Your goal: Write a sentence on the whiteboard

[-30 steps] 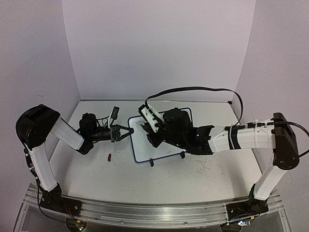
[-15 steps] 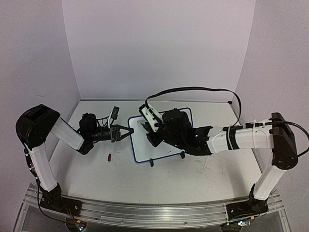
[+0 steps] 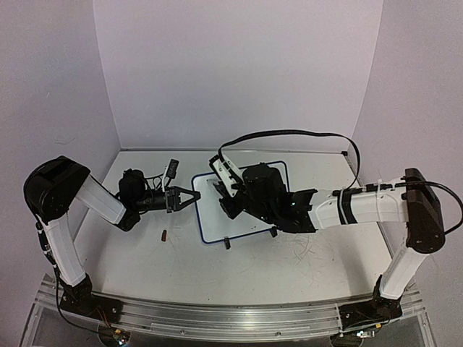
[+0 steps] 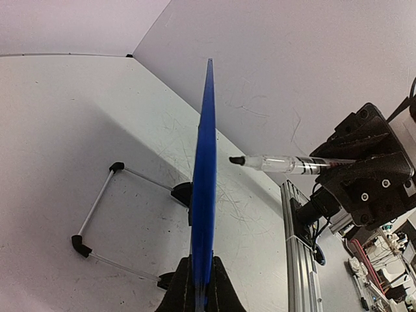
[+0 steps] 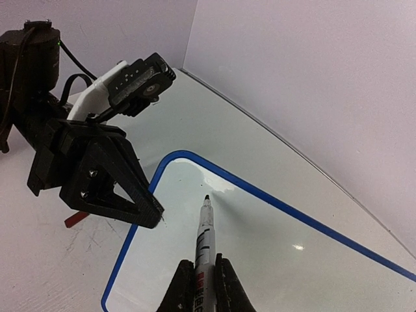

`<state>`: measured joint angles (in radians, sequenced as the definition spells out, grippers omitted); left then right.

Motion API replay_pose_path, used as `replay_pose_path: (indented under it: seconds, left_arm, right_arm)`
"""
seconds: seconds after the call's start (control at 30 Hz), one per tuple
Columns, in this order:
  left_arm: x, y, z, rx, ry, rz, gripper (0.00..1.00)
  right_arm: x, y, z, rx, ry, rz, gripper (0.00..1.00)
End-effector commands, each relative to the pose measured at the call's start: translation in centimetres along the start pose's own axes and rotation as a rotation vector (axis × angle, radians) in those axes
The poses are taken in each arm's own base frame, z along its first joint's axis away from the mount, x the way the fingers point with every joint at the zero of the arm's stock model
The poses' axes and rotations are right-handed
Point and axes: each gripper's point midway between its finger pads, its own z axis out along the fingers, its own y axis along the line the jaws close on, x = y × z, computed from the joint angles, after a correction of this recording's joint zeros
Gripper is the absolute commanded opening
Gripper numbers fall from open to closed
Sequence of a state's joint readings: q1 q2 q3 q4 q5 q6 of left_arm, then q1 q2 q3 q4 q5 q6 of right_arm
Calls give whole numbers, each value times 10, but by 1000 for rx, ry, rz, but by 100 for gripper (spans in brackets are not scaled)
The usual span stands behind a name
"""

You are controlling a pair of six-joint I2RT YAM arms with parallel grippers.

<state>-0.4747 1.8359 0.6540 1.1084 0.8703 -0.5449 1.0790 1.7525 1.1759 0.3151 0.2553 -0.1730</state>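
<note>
The whiteboard point(image 3: 217, 220), white with a dark-blue rim, stands tilted on two black clip feet at mid-table. My left gripper point(image 3: 192, 196) is shut on its left rim; the left wrist view shows the rim point(image 4: 205, 175) edge-on between my fingers point(image 4: 201, 260). My right gripper point(image 3: 223, 191) is shut on a marker point(image 5: 205, 234), whose black tip point(image 5: 206, 197) points at the board's upper left corner point(image 5: 188, 157). From the left wrist the marker point(image 4: 279, 164) ends a short gap from the board. No letters of the sentence show on the board face point(image 5: 273, 253).
A small red cap point(image 3: 164, 235) lies on the table left of the board, also in the right wrist view point(image 5: 76, 219). The board's wire stand point(image 4: 97, 201) reaches out behind it. Walls close the back and sides. Cables loop over the right arm point(image 3: 289, 134).
My right arm has crept slightly left with the marker. The left gripper and the whiteboard have not moved.
</note>
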Motion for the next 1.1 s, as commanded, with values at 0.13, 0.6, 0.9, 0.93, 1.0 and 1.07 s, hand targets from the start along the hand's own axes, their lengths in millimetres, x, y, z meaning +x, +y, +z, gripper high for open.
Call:
replay_pose_path:
  seconds: [0.13,0.6,0.9,0.93,1.0,1.07]
  left_arm:
    - [0,-5,3,3,2,26,0]
    - [-1,-8,2,9,2,29,0]
    - [-2,-8,2,10,1,32,0]
    - [-2,-8,2,10,1,31,0]
    - [-2,-9,1,9,0,33,0]
    - [-2,-9,1,10,0,34,0]
  right_arm:
    - [-13,-4,6,43,-45,36,0]
    - [-10,-2,12,46,-37,32,0]
    - [-12,3,16,23,-41,32,0]
    - [-11,4,17,19,-39,32,0]
    - [-10,6,17,12,-37,34,0]
    - [-9,7,18,3,-34,35,0]
